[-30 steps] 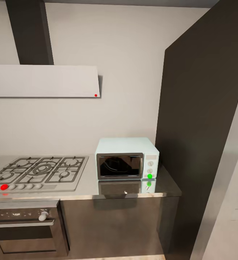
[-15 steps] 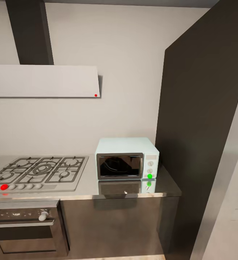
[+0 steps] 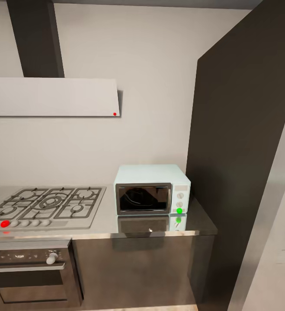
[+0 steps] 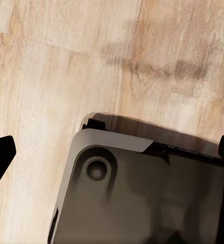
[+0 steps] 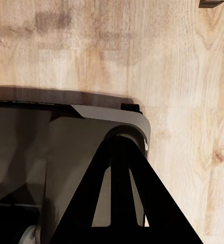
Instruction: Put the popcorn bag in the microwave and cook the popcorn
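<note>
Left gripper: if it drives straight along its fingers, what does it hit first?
Probably the robot's own dark grey base, right below the left gripper; past its edge lies light wood floor. Depth is unclear.

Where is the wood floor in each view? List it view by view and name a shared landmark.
Head view: the wood floor is a thin pale strip at the bottom edge, below the dark cabinets.
Left wrist view: planks lie behind the robot's dark base.
Right wrist view: planks again lie behind that base.
Shared landmark: the base, in both wrist views.
</note>
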Controlling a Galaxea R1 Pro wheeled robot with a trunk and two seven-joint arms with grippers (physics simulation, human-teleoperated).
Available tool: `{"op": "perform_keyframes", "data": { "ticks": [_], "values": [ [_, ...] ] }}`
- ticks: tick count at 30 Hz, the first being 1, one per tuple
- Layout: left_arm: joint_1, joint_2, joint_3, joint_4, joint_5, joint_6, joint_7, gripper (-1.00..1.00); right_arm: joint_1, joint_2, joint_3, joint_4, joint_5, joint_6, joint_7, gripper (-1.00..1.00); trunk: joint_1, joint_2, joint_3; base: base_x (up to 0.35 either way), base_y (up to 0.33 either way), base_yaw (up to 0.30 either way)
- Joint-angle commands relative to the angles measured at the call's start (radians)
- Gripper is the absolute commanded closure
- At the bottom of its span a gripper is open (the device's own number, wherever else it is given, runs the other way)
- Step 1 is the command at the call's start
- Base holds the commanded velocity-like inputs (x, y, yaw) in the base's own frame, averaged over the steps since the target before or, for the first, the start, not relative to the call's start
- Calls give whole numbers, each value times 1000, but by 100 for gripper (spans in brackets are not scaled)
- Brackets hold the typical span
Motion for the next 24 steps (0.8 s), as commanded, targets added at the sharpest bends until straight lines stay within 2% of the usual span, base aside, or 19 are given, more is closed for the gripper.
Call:
{"op": "perform_keyframes", "data": {
  "ticks": [1,17,18,19,21,24],
  "values": [
    [0,0,-9,2,10,-3,-5,-100,-1,0,1,3,3,-5,2,100,0,-1,0,0,0,0],
    [0,1,-11,2,10,-3,-4,-100,-1,1,-2,3,1,-6,2,100,0,-1,0,0,0,0],
    [0,1,-12,2,10,-3,-4,-100,-1,8,-3,3,1,-7,0,100,0,-1,0,0,0,0],
    [0,1,-12,2,10,-3,-4,-100,-1,33,-4,5,-1,-7,0,100,0,-1,0,0,0,0],
    [0,1,-13,2,10,-3,-4,-100,-1,111,2,6,2,-5,-1,100,0,-1,0,0,0,0],
    [-1,1,-13,2,9,-3,-4,-100,-1,130,2,6,2,-4,-1,100,0,-1,0,0,0,0]
  ]
}}
